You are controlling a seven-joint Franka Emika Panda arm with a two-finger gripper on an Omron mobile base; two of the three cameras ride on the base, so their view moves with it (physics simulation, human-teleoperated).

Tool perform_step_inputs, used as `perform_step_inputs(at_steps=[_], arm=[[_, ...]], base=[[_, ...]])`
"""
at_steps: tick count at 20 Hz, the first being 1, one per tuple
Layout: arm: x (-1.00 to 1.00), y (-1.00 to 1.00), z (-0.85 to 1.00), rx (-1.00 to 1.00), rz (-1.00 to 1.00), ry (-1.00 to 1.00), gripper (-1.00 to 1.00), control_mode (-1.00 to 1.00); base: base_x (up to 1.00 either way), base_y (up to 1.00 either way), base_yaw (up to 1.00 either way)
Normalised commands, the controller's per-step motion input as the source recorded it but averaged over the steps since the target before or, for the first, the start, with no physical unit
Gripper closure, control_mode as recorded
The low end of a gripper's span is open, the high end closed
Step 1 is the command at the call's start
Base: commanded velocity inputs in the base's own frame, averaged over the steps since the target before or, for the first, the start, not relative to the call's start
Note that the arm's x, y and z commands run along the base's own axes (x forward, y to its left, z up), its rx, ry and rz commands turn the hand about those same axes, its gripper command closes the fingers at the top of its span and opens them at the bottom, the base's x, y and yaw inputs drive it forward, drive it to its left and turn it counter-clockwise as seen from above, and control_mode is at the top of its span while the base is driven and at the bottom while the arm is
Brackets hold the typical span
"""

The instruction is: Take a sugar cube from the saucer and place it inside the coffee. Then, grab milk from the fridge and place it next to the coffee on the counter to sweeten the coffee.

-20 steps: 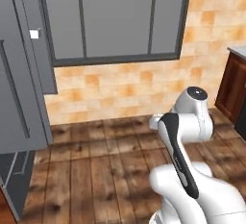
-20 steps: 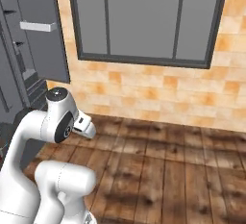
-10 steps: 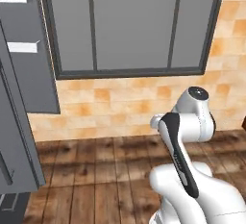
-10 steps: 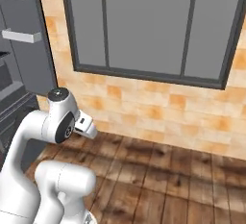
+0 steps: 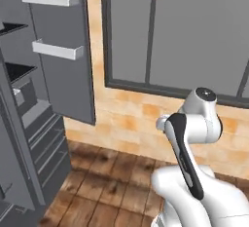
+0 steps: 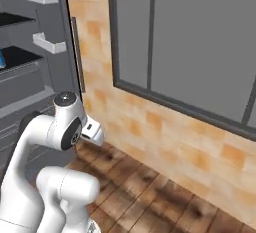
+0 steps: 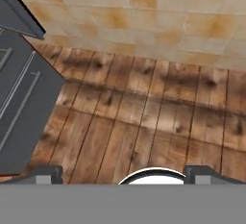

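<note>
Two fingertips spread wide on empty claw [image 7: 123, 172], folded low, aimed down at wooden floor [image 7: 144, 117]; fridge [image 7: 19, 103] to its left.

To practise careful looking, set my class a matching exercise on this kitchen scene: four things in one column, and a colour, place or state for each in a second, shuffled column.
Things
1. tall grey fridge
2. small bright blue milk carton
3. wall of tan and orange tiles
4. two-finger gripper

Descriptions
A. open and holding nothing, above the brown wooden plank floor
B. on a black shelf inside, at the picture's left edge
C. door swung open, white bins on its inner side
D. runs below the large dark-framed window

Pairs: 1-C, 2-B, 3-D, 4-A
</note>
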Motion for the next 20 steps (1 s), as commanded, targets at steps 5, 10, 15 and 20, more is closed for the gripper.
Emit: perform_step_inputs(at_steps=[5, 10, 15, 20], arm=[[0.00, 0.00, 0.00, 0.00, 0.00, 0.00, -1.00, 1.00], [0.00, 0.00, 0.00, 0.00, 0.00, 0.00, -1.00, 1.00], [0.00, 0.00, 0.00, 0.00, 0.00, 0.00, -1.00, 1.00], [0.00, 0.00, 0.00, 0.00, 0.00, 0.00, -1.00, 1.00]], base=[[0.44, -0.51, 0.80], [0.01, -0.20, 0.95], [0.27, -0.42, 0.74], [0.25, -0.75, 0.26]])
